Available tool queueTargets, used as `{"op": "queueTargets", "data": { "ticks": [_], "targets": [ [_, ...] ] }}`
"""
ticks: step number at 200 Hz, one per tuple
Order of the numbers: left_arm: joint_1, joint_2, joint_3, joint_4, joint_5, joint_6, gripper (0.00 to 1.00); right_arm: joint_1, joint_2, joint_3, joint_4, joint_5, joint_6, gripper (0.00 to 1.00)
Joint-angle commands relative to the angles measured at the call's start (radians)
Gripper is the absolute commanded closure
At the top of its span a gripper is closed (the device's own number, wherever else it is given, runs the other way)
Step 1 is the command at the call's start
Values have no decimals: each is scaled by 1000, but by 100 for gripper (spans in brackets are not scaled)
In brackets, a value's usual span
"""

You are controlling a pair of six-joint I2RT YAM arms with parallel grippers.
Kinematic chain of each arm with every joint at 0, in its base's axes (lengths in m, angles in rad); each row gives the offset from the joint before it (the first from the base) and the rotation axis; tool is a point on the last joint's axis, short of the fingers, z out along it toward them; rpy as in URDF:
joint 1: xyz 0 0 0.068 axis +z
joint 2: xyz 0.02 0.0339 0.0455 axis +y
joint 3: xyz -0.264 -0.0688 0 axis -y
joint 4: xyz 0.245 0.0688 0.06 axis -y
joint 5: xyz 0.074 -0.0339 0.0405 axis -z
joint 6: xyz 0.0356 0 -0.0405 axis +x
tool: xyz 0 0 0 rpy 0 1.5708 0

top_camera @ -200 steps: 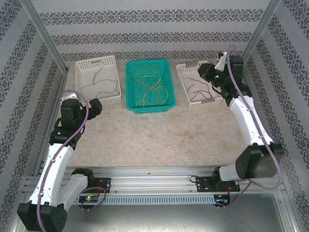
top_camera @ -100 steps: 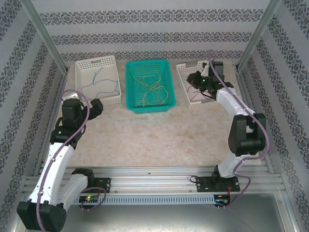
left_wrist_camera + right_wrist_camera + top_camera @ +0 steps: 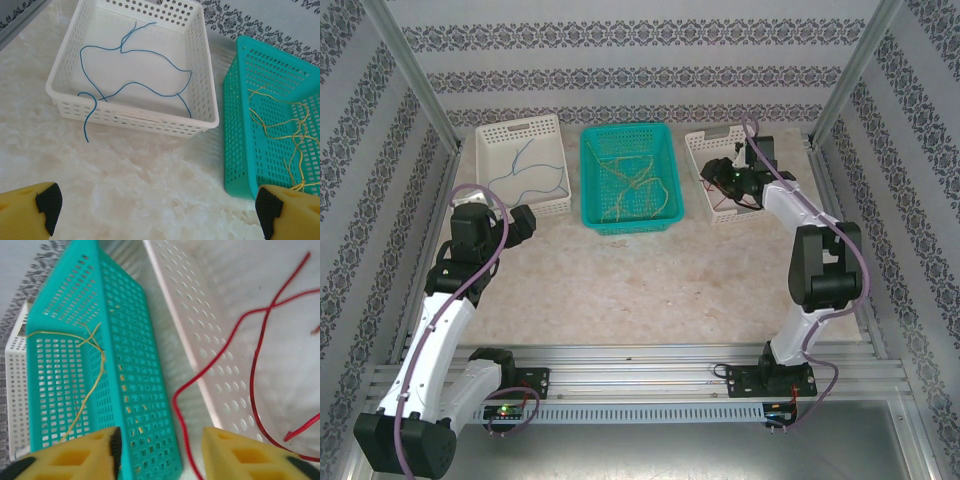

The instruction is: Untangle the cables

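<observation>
Along the counter (image 3: 150,185) far edge: blue cable (image 3: 121,49) looped in left white basket (image 3: 135,120); yellow cables (image 3: 638,188) tangled in teal basket (image 3: 135,370); red cable (image 3: 252,390) draped over right white basket (image 3: 200,350) wall. Jaws apart: left pincer (image 3: 157,210) wide, right pincer (image 3: 160,435) halfway.

The left white basket (image 3: 520,121) holds a blue cable (image 3: 524,166), the teal basket (image 3: 620,129) beside it yellow cables (image 3: 638,190). The right gripper (image 3: 713,175) hangs over the right white basket (image 3: 697,141).

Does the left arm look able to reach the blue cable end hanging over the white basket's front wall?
Probably yes. The left end effector is open and faces the blue cable, whose end trails onto bare table outside the white basket, with nothing between.
</observation>
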Motion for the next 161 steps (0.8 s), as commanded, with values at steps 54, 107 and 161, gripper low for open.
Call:
{"op": "queueTargets", "data": {
  "ticks": [54, 107, 161],
  "targets": [
    [-31, 26, 45, -41, -2, 38, 0, 10, -383, -85, -51, 229, -109, 36],
    [-60, 61, 40, -22, 12, 58, 0, 82, -757, -243, -51, 411, -267, 17],
    [-127, 53, -15, 36, -82, 104, 0, 75, -1079, -494, 13, 677, -373, 2]
  ]
}}
